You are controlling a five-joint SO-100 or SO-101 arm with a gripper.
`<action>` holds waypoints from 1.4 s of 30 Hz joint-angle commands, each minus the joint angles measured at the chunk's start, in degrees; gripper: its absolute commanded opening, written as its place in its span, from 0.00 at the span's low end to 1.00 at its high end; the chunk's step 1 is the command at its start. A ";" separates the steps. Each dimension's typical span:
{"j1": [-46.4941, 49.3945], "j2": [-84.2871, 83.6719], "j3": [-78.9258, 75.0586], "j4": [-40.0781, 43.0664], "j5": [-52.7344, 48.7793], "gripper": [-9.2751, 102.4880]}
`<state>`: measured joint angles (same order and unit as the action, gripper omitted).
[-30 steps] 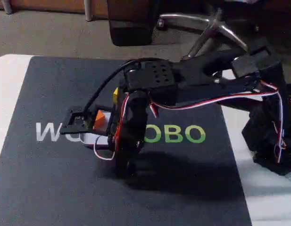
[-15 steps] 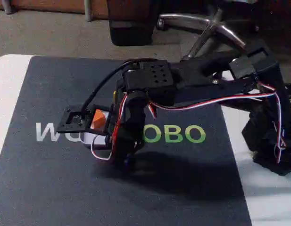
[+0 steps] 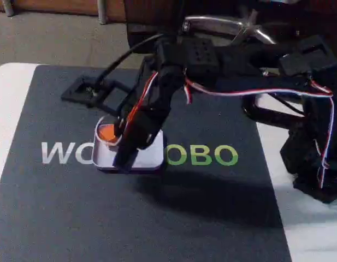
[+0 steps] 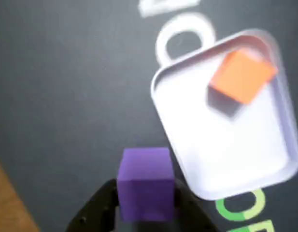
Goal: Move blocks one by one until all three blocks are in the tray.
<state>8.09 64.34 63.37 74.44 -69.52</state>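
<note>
In the wrist view my gripper (image 4: 145,191) is shut on the dark purple block (image 4: 146,180), held above the dark mat just beside the near corner of the white tray (image 4: 221,154). An orange block (image 4: 242,74) lies in the tray's far end. In the fixed view the tray (image 3: 149,159) sits mid-mat with the orange block (image 3: 106,132) at its left end. The gripper (image 3: 123,157) hangs over the tray's front left part and covers much of it. The purple block shows dark at the gripper's tip in this view.
A dark mat (image 3: 59,207) with white and green lettering covers the white table (image 3: 7,103). The arm's base (image 3: 315,164) stands at the right edge. A chair base (image 3: 234,27) and floor lie behind the table. Bare mat lies in front of and left of the tray.
The arm has lifted off the mat and swung back and up, uncovering more of the tray. The wrist camera bracket moved from beside the tray to well behind it.
</note>
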 commanded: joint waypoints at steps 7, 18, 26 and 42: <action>6.86 4.92 -2.90 -0.35 0.44 0.01; 7.91 2.29 -2.99 -0.18 -4.66 0.18; 7.12 2.29 -2.55 0.26 -10.37 0.27; 16.00 11.07 -2.37 6.06 -11.87 0.28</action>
<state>22.76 70.75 63.37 79.28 -80.68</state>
